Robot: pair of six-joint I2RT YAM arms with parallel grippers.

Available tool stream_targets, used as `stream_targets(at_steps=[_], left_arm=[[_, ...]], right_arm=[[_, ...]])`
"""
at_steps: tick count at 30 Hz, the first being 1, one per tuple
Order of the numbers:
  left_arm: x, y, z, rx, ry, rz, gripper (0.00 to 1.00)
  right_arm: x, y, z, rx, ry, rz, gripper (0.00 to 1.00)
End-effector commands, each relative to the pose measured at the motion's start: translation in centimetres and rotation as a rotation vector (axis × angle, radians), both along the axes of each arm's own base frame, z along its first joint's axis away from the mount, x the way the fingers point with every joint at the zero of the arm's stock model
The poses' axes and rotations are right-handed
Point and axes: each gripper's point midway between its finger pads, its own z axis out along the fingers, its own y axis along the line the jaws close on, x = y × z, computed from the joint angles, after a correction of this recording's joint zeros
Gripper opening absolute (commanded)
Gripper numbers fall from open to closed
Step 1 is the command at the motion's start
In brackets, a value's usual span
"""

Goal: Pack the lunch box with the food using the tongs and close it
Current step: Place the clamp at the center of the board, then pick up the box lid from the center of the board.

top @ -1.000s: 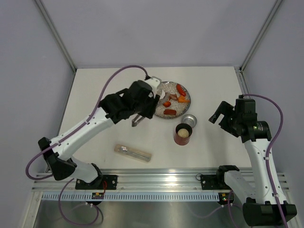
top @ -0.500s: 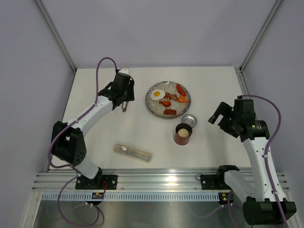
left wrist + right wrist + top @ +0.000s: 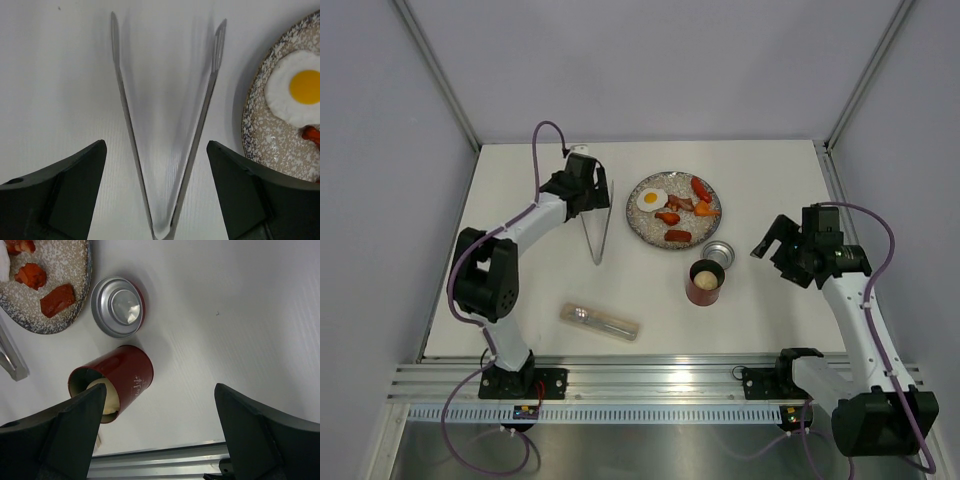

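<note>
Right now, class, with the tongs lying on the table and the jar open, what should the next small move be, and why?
Probably lower the right gripper onto the lid and grasp it. The tongs lie flat, unheld, between the fingers of the open left gripper; the red lunch box holds a pale ball; its lid rests upturned beside it, below the open right gripper.

A white table top (image 3: 760,170) is enclosed on three sides by plain pale grey panels: a back wall (image 3: 650,60), a left wall (image 3: 380,180) and a right wall (image 3: 910,110). The rear corners are marked by slanting metal struts (image 3: 435,70). The near edge of the table is bordered by a ribbed aluminium rail (image 3: 660,378), and a brushed metal sheet (image 3: 660,450) is seen below it. The scene is lit softly and evenly, and only faint shadows are cast
</note>
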Motion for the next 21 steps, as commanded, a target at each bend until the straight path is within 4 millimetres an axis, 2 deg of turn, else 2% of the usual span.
stream_targets(at_steps=[1, 5, 6, 8, 9, 13, 16, 21], left_arm=[[2.2, 0.0, 4.1, -0.081, -0.128, 0.032, 0.87], [0.9, -0.1, 7.2, -0.129, -0.171, 0.027, 0.87], [0.2, -0.1, 9.4, -0.154, -0.21, 0.022, 0.87], [-1.0, -0.2, 11.0, -0.19, -0.222, 0.011, 0.88], [-1.9, -0.3, 12.9, -0.21, -0.253, -0.004, 0.88], [-5.2, -1.1, 15.5, -0.241, -0.242, -0.084, 0.89], [-7.8, -1.7, 16.7, -0.273, -0.235, -0.13, 0.89], [-12.1, -4.6, 16.4, -0.324, -0.191, -0.232, 0.89]], right_arm=[[2.4, 0.8, 0.0, 0.051, -0.041, -0.006, 0.96], [3.8, 1.4, -1.4, 0.084, -0.017, 0.0, 0.88], [4.0, 1.5, -1.7, 0.085, -0.012, 0.001, 0.84], [4.5, 1.7, -3.1, 0.095, 0.023, 0.013, 0.81], [5.0, 2.0, -3.4, 0.102, 0.02, 0.023, 0.78], [5.8, 2.8, -5.9, 0.139, 0.071, 0.055, 0.8], [6.4, 3.7, -7.4, 0.179, 0.095, 0.075, 0.8], [6.8, 4.8, -10.6, 0.186, 0.177, 0.111, 0.82]])
